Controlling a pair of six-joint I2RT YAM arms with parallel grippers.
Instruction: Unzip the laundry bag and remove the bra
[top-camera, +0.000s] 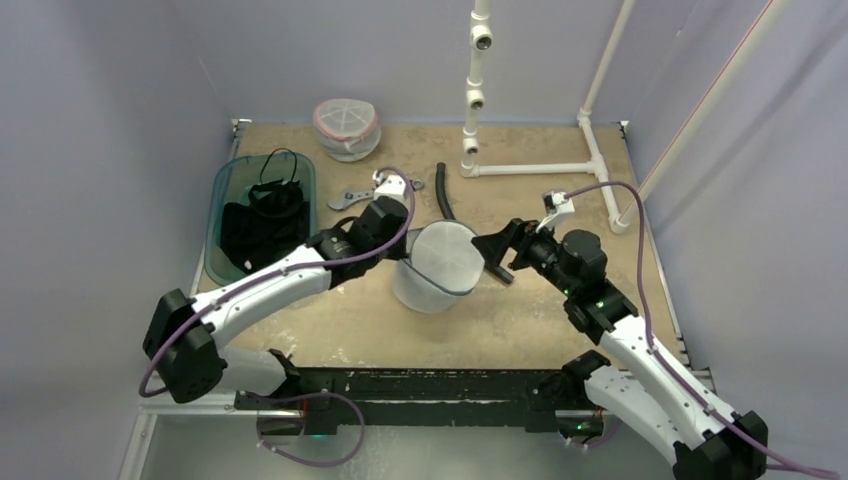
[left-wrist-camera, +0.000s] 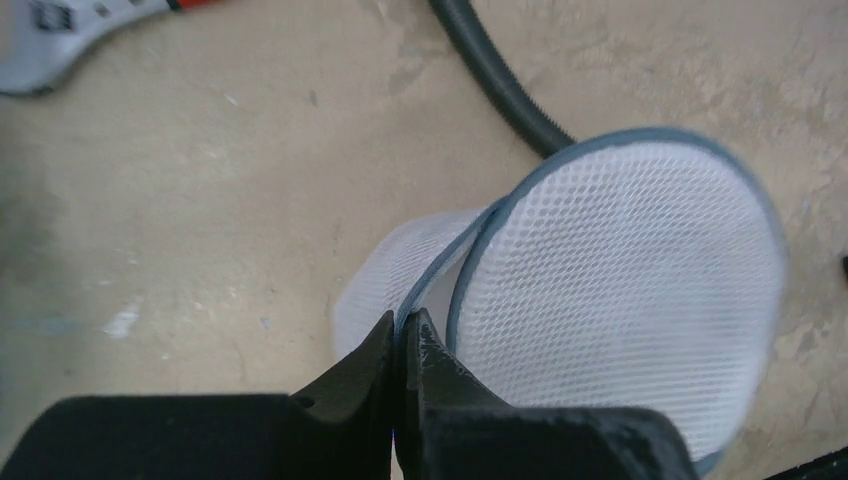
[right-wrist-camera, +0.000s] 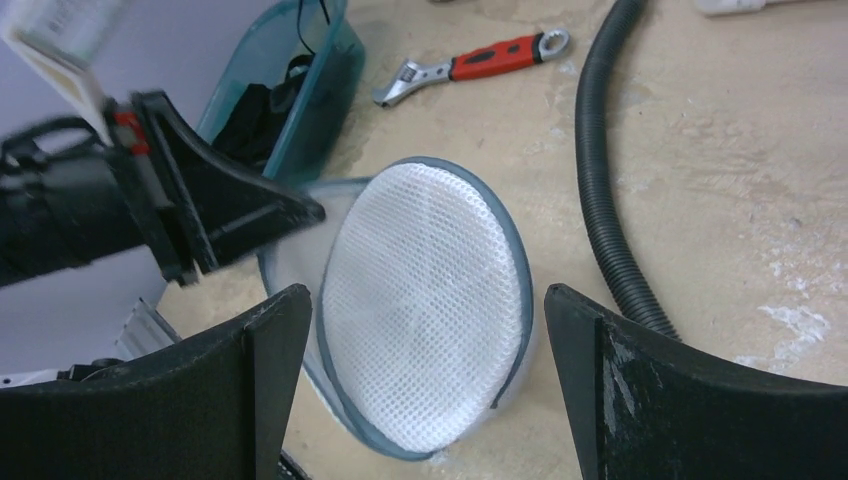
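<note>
The bag (right-wrist-camera: 425, 300) is white honeycomb mesh with grey-blue trim. The hose (right-wrist-camera: 593, 180) is black, the wrench (right-wrist-camera: 470, 66) silver with a red handle, the bin (top-camera: 235, 175) teal, the table (top-camera: 520, 322) tan.

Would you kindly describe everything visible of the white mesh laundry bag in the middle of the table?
The laundry bag is a round, drum-shaped pouch of white mesh with grey-blue piping around its circular face. It stands tilted on the table, face turned up. The left gripper is shut on its piped edge; the right gripper is open, a finger to each side, apparently not touching. Its contents and zip state cannot be made out.
</note>
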